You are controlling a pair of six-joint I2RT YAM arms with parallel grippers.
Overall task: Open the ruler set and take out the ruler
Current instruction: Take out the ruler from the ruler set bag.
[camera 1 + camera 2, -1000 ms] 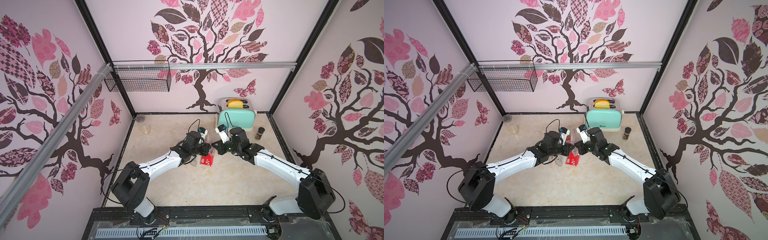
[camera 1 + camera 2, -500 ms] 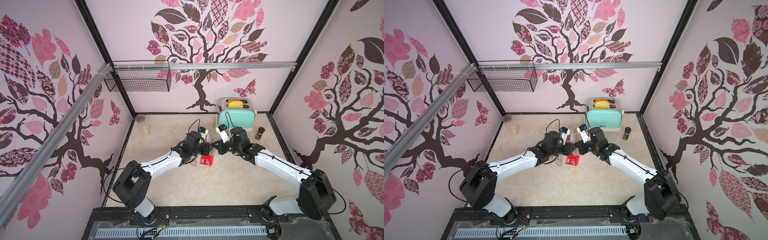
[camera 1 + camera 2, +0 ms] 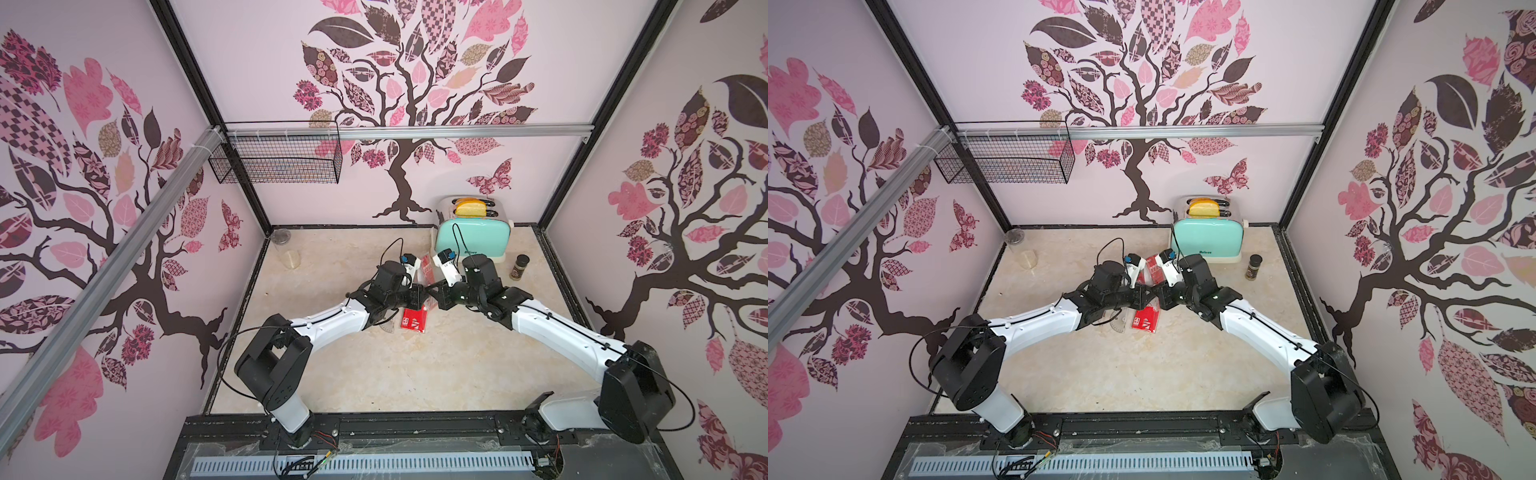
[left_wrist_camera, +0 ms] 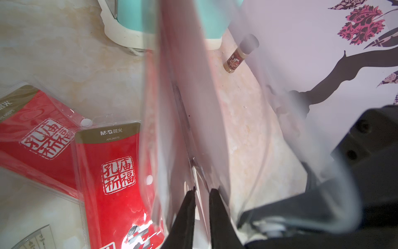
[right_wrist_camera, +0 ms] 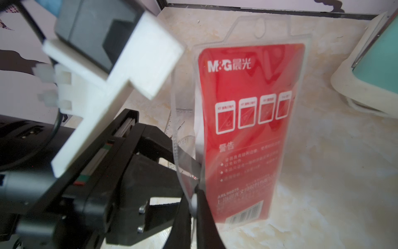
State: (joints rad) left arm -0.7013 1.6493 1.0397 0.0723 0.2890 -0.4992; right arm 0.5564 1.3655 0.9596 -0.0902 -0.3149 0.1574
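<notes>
Ruler set [image 5: 247, 129], a clear pouch with a red card inside, was held upright above the marbled table [image 3: 415, 374], just toward 12 o'clock from the table's middle in both top views, where the two arms met. The left arm [image 3: 328, 322] stretched in from 7 o'clock and the right arm [image 3: 557, 332] from 5 o'clock, their wrists almost nose to nose. The right gripper [image 5: 193, 194] was pinched together on one edge of the pouch, toward the barcode end, and the printed back of the card faced its wrist camera. The left gripper [image 4: 203, 191] sat at the opposite side of the pouch. Its tips showed a narrow gap with a thin clear layer of the pouch running between them, and whether they clamped that layer could not be told. A wire basket [image 3: 276, 160] hung on the back wall at 11 o'clock. A mint toaster [image 3: 471, 245] stood at 1 o'clock against the back edge, with a yellow slice [image 3: 469, 206] in its slot. Two more red packs [image 4: 112, 172] lay flat and overlapping on the table, just at 6 o'clock of the held pouch. A clear protractor [image 3: 1119, 322] lay just beside them at 9 o'clock. A small clear cup [image 3: 290, 258] stood at 10 o'clock and a spice jar [image 3: 519, 267] at 2 o'clock.
</notes>
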